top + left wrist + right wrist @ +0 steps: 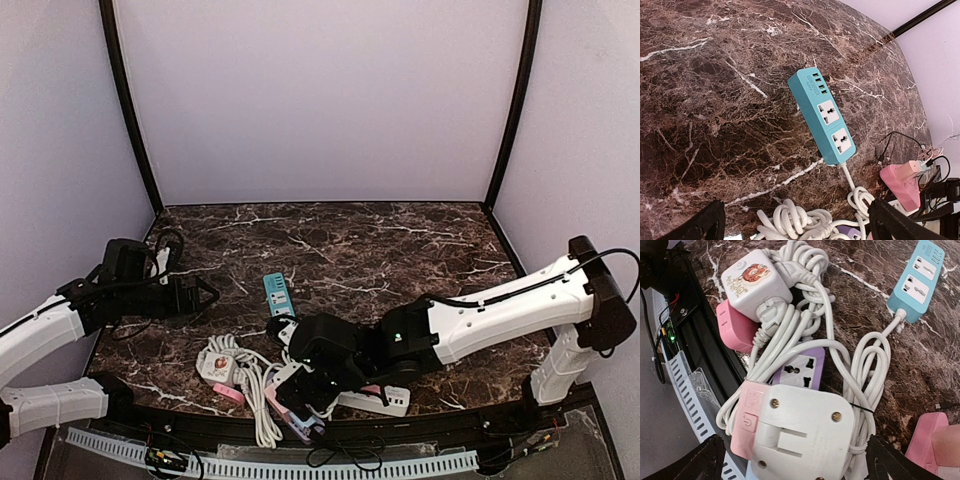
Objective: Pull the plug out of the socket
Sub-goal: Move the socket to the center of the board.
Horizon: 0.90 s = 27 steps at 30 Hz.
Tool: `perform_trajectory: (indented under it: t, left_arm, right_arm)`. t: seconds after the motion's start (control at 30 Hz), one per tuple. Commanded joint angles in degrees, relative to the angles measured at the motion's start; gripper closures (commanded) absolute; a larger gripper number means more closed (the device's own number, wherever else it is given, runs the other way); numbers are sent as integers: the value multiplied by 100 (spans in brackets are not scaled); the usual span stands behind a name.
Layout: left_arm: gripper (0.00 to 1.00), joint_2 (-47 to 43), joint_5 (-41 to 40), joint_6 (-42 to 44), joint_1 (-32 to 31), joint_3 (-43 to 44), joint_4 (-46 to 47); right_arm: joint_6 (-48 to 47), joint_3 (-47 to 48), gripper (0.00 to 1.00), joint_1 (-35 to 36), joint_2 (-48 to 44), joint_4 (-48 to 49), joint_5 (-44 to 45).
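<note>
Fingers of right gripper spread wide, gripping nothing. Below them sits cable pile, big white plug seated screws-up on pink end of a strip, next to purple socket. Left gripper also wide, empty, teal strip ahead.

Robot test cell, lab-like: plain lilac panels on black frame, marbled worktop, slotted cable duct along near edge.

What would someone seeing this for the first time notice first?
A teal strip lies mid-table on dark marble. Near the front edge, a tangle of white cords bunches around a cartoon cube, a pink block and a big white plug, with the open right gripper over it.
</note>
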Motion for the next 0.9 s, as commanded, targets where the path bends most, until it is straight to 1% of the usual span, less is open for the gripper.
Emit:
perform_trajectory:
  t: [0.0, 0.3, 0.4, 0.6, 0.87]
  left_arm:
    - [0, -85, 48, -37, -27, -96, 33]
    - [0, -80, 46, -11, -27, -40, -7]
    - [0, -62, 39, -3, -27, -6, -17]
    - [0, -52, 14, 15, -27, 11, -41]
    - [0, 5, -6, 36, -29, 88, -76]
  right_arm:
    - [-181, 402, 1, 192, 355, -222, 8]
    - [279, 926, 2, 210, 915, -988, 508]
    - [278, 999, 5, 214, 1018, -1043, 491]
    - [403, 1038, 17, 210, 1095, -1149, 594]
    - [1067, 943, 33, 49, 1011, -1590, 1065]
